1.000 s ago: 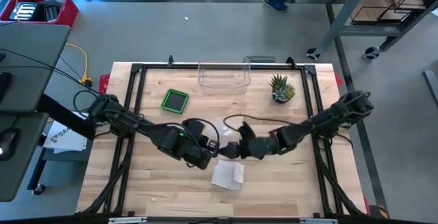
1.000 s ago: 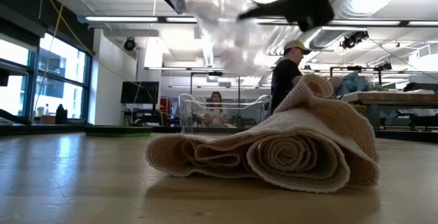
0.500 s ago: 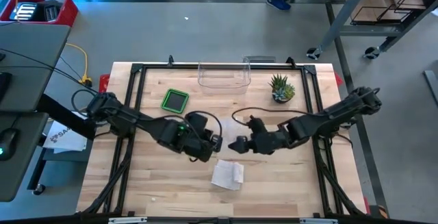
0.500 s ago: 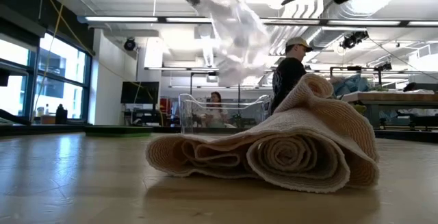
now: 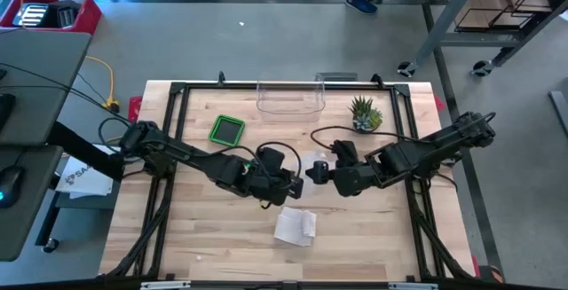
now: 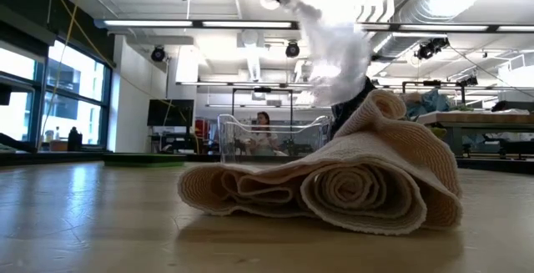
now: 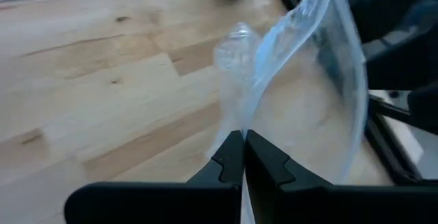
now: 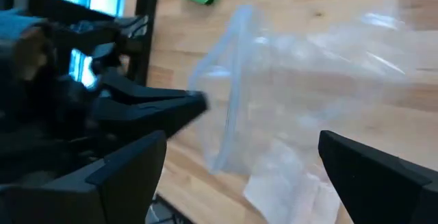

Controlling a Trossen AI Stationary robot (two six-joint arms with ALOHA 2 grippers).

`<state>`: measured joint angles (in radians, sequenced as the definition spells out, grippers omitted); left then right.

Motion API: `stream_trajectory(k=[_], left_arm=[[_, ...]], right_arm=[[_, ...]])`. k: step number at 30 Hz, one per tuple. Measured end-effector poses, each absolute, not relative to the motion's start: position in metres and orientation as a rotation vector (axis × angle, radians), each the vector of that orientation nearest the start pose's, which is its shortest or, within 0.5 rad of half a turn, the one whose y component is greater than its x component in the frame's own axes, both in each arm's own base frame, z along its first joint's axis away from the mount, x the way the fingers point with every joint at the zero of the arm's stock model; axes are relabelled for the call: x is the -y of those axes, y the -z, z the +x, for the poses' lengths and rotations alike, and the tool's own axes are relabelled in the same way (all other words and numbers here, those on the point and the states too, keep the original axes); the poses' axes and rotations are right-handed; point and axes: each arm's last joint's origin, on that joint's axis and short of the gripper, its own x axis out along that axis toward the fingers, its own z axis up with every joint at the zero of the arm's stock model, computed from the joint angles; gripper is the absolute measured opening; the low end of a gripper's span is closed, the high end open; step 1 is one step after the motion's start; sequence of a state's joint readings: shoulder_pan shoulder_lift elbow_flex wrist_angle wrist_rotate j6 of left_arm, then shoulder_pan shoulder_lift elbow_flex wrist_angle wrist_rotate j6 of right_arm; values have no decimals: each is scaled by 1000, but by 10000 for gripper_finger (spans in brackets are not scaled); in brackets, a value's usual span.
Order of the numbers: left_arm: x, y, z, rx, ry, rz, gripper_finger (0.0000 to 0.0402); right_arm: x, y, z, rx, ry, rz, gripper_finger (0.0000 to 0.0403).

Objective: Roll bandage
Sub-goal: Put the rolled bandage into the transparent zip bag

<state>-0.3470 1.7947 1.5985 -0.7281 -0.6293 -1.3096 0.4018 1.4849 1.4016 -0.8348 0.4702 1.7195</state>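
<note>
The beige bandage point(image 5: 295, 226) point(image 6: 334, 183) lies loosely rolled on the wooden table near its front middle, resting on its underside, with no gripper on it. Above and beyond it hangs a clear plastic bag point(image 6: 329, 35) point(image 7: 301, 53), with my left gripper point(image 5: 288, 184) point(image 7: 243, 157) shut on it. My right gripper point(image 5: 313, 173) point(image 8: 243, 176) faces it from the right, open, with its two fingers wide apart on either side of the bag point(image 8: 294, 66). I see no contact between the right gripper and the bag. My left gripper pinches the bag by a thin edge point(image 7: 248, 125) between its two shut fingertips. The fingers slant downward, coming from the table's left. The bag is lifted clear of the table and billows out slack beyond the fingers toward my right gripper.
A green-rimmed square point(image 5: 227, 129), a clear plastic box point(image 5: 288, 100) and a small potted plant point(image 5: 365, 114) stand along the far side. Black frame rails point(image 5: 174, 121) border the table. People are in the room beyond the table.
My left gripper has carried the bag toward the table's right and far side; the bag has swung right above the bandage. My right gripper, still open, has risen, drawn back toward the far side and tipped. The bandage has stayed where it was.
</note>
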Motion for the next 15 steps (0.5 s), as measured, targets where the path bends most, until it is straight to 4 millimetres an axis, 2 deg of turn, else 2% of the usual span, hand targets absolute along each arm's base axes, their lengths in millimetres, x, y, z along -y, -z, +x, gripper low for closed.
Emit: stream_trajectory(k=[4,10,15], left_arm=[[116,-296,376,-478,-698,-814,0],[116,-302,382,-418,-653,-828,0],[116,-302,382,-405,-664,-809,0]], right_arm=[[-107,-335,284,-555,698,1224,374],[-104,-327,274,-615,819,1223,374],[-105,-325,271,-647,841,1214,364]])
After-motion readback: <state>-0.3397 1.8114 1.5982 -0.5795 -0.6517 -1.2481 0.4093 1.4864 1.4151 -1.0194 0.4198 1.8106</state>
